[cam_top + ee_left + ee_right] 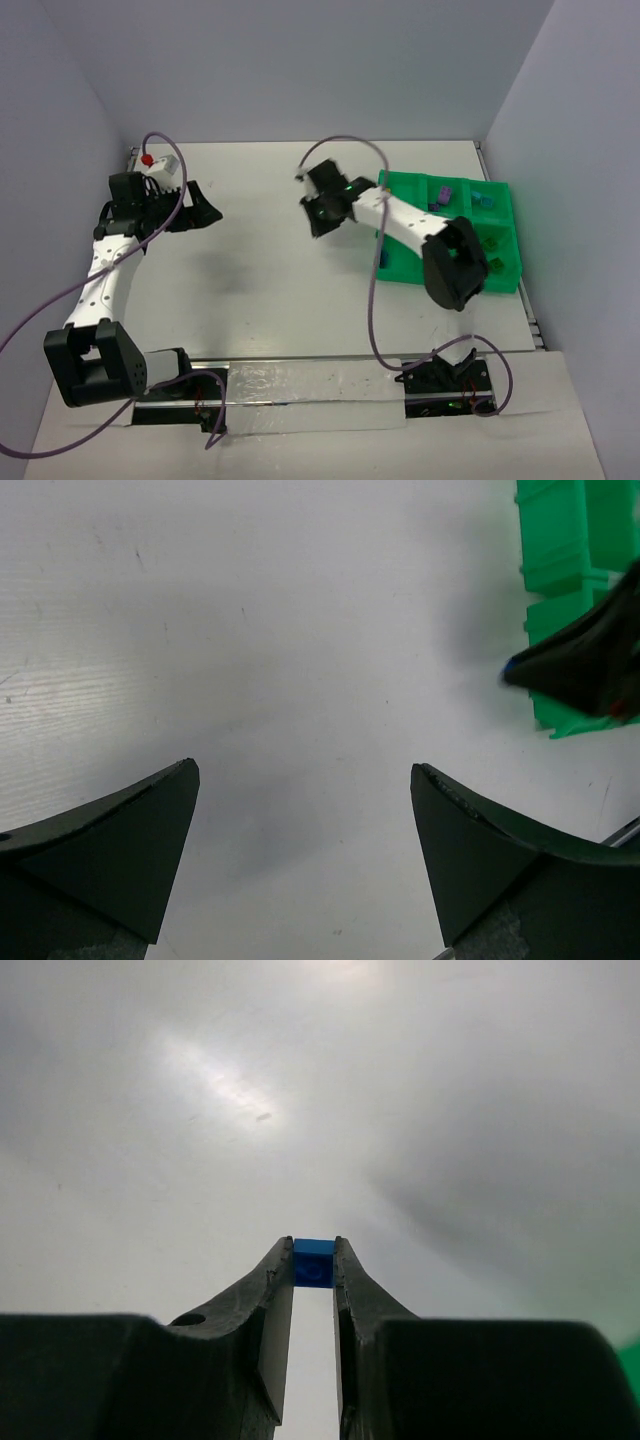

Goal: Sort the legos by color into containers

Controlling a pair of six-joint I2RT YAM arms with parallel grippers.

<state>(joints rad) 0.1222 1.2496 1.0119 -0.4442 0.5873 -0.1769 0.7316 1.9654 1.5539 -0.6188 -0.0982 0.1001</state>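
My right gripper (314, 1243) is shut on a small blue brick (314, 1263), pinched between its fingertips above the bare white table. In the top view this gripper (318, 218) hangs just left of the bright green tray (400, 262). The tray's compartments hold a purple brick (445, 193), a blue brick (483, 198) and green bricks (493, 243). My left gripper (305, 770) is open and empty over bare table; in the top view it (207, 205) is at the far left. The left wrist view shows the tray's (570, 540) edge and the right gripper (580, 665).
White walls close the table at the back and both sides. A white box with a red button (158, 165) stands at the back left, behind my left arm. Purple cables loop from both arms.
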